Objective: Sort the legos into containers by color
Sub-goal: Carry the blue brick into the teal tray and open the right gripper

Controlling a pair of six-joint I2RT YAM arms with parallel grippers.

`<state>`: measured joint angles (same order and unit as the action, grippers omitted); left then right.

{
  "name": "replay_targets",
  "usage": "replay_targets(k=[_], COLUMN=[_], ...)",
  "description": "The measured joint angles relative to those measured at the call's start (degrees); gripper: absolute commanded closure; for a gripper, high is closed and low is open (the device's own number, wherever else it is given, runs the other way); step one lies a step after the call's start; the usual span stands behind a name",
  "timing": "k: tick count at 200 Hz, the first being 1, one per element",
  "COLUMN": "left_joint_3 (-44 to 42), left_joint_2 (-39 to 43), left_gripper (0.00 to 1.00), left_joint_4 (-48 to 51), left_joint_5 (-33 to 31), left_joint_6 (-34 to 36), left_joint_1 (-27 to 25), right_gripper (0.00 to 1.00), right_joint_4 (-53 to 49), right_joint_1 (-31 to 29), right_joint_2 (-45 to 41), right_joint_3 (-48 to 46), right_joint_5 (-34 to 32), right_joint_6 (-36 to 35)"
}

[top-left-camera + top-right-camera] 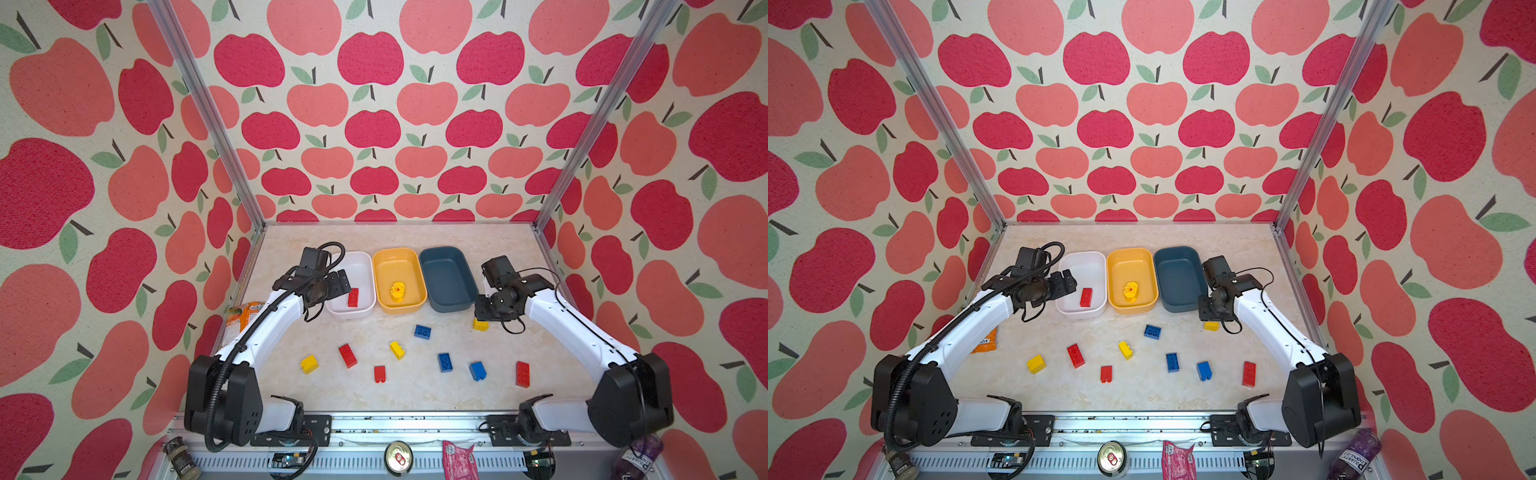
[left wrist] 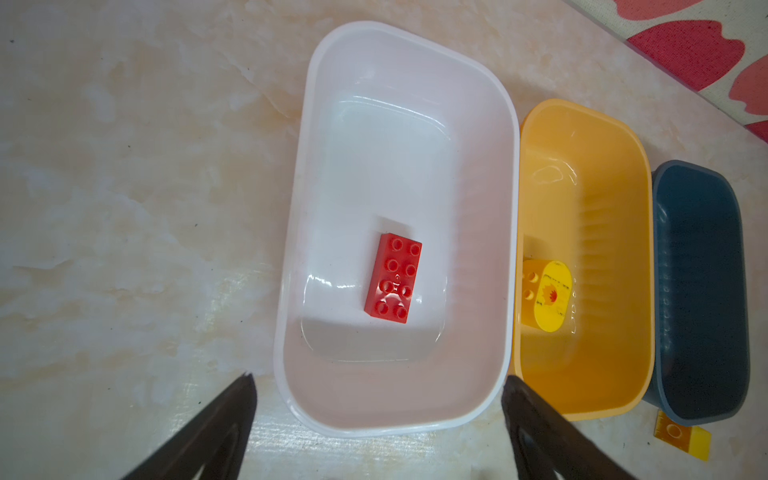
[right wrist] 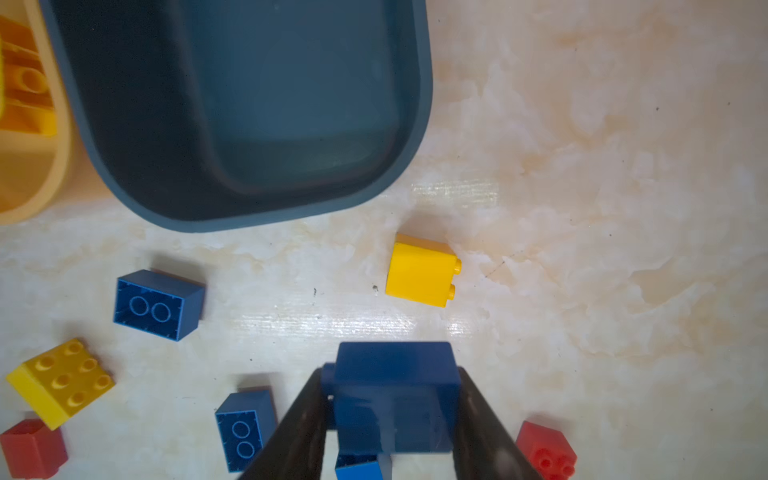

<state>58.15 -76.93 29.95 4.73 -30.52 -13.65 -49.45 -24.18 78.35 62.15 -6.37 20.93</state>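
Note:
Three containers stand in a row at the back: a white tub point(image 1: 360, 258), a yellow-orange tub point(image 1: 395, 254) and a slate-blue tub point(image 1: 443, 252). A red lego point(image 2: 393, 284) lies in the white tub, and a yellow piece point(image 1: 398, 291) in the yellow-orange one. My left gripper point(image 2: 379, 378) hangs open and empty over the white tub's near end. My right gripper point(image 3: 390, 374) is shut on a blue lego point(image 3: 395, 399), held above the table near the slate-blue tub's front corner. Several red, yellow and blue legos lie loose in front, among them a yellow one point(image 3: 422, 272) and a blue one point(image 1: 422, 331).
A crinkled orange snack packet point(image 1: 241, 316) lies by the left wall under the left arm. On the front rail beyond the table edge sit a metal can point(image 1: 398, 457), a pink wrapper point(image 1: 457, 459), a jar point(image 1: 178, 457) and a purple bottle point(image 1: 636, 457).

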Motion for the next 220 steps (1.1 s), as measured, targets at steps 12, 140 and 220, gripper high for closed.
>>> replay_targets(k=[12,140,220], left_joint_3=[-0.74,-7.78,-9.18], left_joint_2=[1.05,8.90,12.07], left_gripper=[0.05,0.02,0.01], left_joint_4=[-0.02,0.26,1.11], left_joint_5=[0.35,1.40,1.36], left_joint_6=[-0.02,-1.55,-1.79], left_joint_1=[0.61,3.43,4.52], right_gripper=[0.65,0.65,0.40], right_joint_4=[0.09,5.33,4.79], right_joint_1=[-0.26,-3.08,-3.19], right_joint_2=[1.57,30.51,39.54], right_joint_3=[2.78,22.60,27.76], right_joint_5=[0.02,3.08,3.45], right_joint_6=[-0.02,-1.07,-2.03])
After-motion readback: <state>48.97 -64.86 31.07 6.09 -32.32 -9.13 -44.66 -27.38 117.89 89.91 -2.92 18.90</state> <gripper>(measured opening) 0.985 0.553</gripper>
